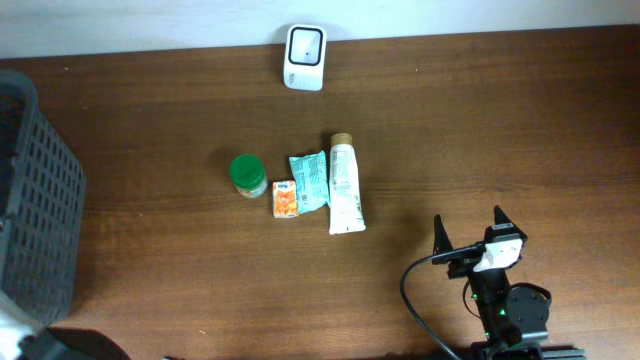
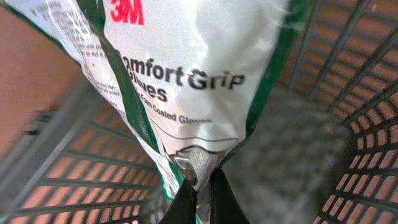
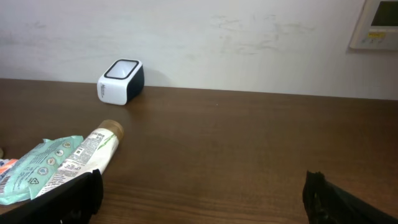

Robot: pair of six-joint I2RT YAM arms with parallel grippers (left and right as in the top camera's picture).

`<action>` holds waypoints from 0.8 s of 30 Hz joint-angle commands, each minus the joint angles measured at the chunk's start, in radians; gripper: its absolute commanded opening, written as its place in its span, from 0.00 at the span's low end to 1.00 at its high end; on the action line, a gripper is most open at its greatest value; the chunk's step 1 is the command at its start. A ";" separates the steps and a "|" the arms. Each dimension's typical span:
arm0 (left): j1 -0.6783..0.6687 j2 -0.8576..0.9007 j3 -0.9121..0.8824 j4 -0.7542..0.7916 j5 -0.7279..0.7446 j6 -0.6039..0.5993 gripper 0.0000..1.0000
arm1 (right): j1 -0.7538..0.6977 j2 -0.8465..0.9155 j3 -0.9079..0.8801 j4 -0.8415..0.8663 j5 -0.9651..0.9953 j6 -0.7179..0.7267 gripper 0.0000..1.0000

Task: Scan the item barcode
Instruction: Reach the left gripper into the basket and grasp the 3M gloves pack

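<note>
My left gripper [image 2: 200,190] is pinched tight on one end of the white and green glove bag [image 2: 186,81]; the bag is above the gray basket [image 2: 354,155], I think, but the view is blurry; my right gripper [image 1: 470,225] is wide apart, holding nothing, over the brown surface [image 1: 450,120]; the scanner [image 1: 304,57] sits well apart, by the wall.

The left gripper [image 2: 200,198] is clamped tight. Its two dark fingertips [image 2: 183,208] are pressed together on the lower corner of a glove packet [image 2: 186,93], which rises ahead of them. The right gripper [image 1: 468,222] is spread wide with nothing between its fingers. The right arm [image 1: 510,315] sits directly behind it.
</note>
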 commanded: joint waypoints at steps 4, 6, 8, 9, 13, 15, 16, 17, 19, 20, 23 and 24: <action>-0.006 -0.184 0.014 0.069 0.033 -0.098 0.00 | 0.006 -0.006 -0.005 -0.004 0.002 0.000 0.98; -0.035 -0.248 0.014 0.104 0.035 -0.121 0.00 | 0.006 -0.006 -0.005 -0.004 0.002 0.000 0.98; -0.082 -0.306 0.014 0.124 0.036 -0.121 0.00 | 0.006 -0.006 -0.005 -0.004 0.002 0.000 0.99; -0.097 -0.321 0.014 0.129 0.035 -0.121 0.00 | 0.006 -0.006 -0.005 -0.004 0.002 0.000 0.98; -0.140 -0.365 0.013 0.089 0.008 -0.170 0.06 | 0.006 -0.006 -0.005 -0.005 0.002 0.000 0.98; -0.140 -0.336 0.013 0.026 -0.026 -0.201 0.21 | 0.006 -0.006 -0.005 -0.004 0.002 0.000 0.99; -0.139 -0.321 0.013 0.002 -0.026 -0.201 0.23 | 0.006 -0.006 -0.005 -0.004 0.002 0.000 0.98; -0.133 -0.299 0.013 -0.029 -0.027 -0.214 0.28 | 0.006 -0.006 -0.005 -0.004 0.002 0.000 0.98; -0.107 -0.245 0.013 -0.097 -0.026 -0.263 0.35 | 0.006 -0.006 -0.005 -0.004 0.002 0.000 0.98; -0.089 -0.217 0.013 -0.126 -0.026 -0.281 0.38 | 0.006 -0.006 -0.005 -0.004 0.002 0.000 0.98; -0.045 -0.135 0.013 -0.188 -0.023 -0.291 0.48 | 0.006 -0.006 -0.005 -0.005 0.002 0.000 0.98; -0.031 -0.103 0.013 -0.200 -0.023 -0.291 0.53 | 0.006 -0.006 -0.005 -0.004 0.002 0.000 0.98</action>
